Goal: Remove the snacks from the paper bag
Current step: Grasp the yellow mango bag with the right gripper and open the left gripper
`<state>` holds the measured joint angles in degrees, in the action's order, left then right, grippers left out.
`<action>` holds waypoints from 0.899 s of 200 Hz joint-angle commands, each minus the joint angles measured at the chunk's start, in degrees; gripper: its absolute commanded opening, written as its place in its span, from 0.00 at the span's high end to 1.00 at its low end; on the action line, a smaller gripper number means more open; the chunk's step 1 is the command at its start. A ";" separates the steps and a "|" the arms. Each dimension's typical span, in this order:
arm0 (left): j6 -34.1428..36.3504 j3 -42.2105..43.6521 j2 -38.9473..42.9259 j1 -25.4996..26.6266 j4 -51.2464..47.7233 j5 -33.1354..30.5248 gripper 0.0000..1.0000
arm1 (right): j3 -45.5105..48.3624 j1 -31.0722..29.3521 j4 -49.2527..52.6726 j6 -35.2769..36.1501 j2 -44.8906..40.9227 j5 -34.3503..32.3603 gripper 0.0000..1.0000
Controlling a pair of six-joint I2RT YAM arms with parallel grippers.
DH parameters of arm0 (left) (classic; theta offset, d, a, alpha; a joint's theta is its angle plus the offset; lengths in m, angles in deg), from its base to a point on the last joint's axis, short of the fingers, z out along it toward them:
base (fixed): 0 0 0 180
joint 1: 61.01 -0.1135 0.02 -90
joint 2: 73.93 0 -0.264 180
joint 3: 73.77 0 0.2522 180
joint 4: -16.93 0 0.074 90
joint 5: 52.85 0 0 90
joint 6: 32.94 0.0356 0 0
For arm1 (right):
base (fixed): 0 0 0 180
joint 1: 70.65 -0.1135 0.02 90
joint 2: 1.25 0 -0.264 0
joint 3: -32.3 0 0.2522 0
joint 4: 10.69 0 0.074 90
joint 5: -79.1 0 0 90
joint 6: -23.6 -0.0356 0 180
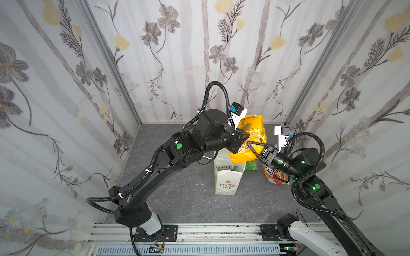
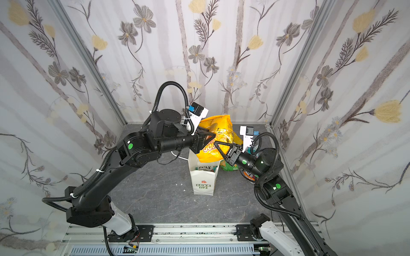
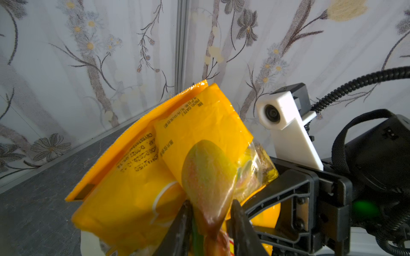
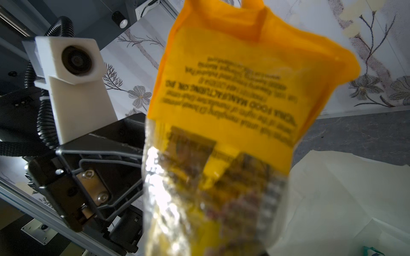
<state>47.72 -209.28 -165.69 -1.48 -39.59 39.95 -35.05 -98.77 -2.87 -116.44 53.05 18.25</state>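
Observation:
A large orange-yellow pouch [image 1: 255,133] [image 2: 221,130] hangs in the air above the mouth of the white paper bag [image 1: 226,179] [image 2: 203,179], which stands upright with "LOVE LIFE" on its front. My right gripper [image 1: 249,143] [image 2: 215,143] is closing on the pouch's lower edge. My left gripper [image 3: 210,204] [image 1: 245,139] is open, its fingers a little apart around a fold of the pouch [image 3: 199,133]. The pouch [image 4: 233,88] hides my right fingers in the right wrist view. Another packet [image 1: 225,168] shows inside the bag.
A green packet [image 1: 251,165] and a red-and-orange packet [image 1: 275,175] lie on the grey table to the right of the bag, under my right arm. Flowered walls close in three sides. A metal rail [image 1: 199,232] runs along the front.

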 commanded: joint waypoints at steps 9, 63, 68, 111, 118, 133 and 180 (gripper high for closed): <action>1.30 0.01 1.15 0.06 3.06 -0.66 0.48 | -1.29 0.72 -3.54 0.43 -0.16 -1.38 1.00; 5.90 4.40 6.77 0.06 4.49 -5.49 0.22 | -5.50 7.91 -2.55 0.74 1.36 0.34 1.00; 6.40 5.49 7.58 0.02 5.08 -5.61 0.19 | -6.05 8.98 -2.48 0.73 1.57 0.86 1.00; 13.25 17.28 14.47 0.06 9.29 0.18 0.01 | -8.99 20.62 -2.49 -0.85 3.47 5.12 1.00; 14.38 19.44 15.55 0.07 9.36 1.89 0.00 | -8.95 22.78 -2.67 -1.45 3.80 5.84 1.00; 16.50 23.42 17.68 0.02 8.93 6.22 0.00 | -8.48 27.31 -2.96 -2.32 4.34 7.67 1.00; 18.75 35.36 25.17 0.41 9.13 10.12 0.00 | -0.55 39.22 -4.96 -4.95 4.19 10.31 1.00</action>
<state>63.89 -177.24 -143.07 -1.11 -32.27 46.75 -39.29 -63.43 -1.43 -118.91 57.53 26.27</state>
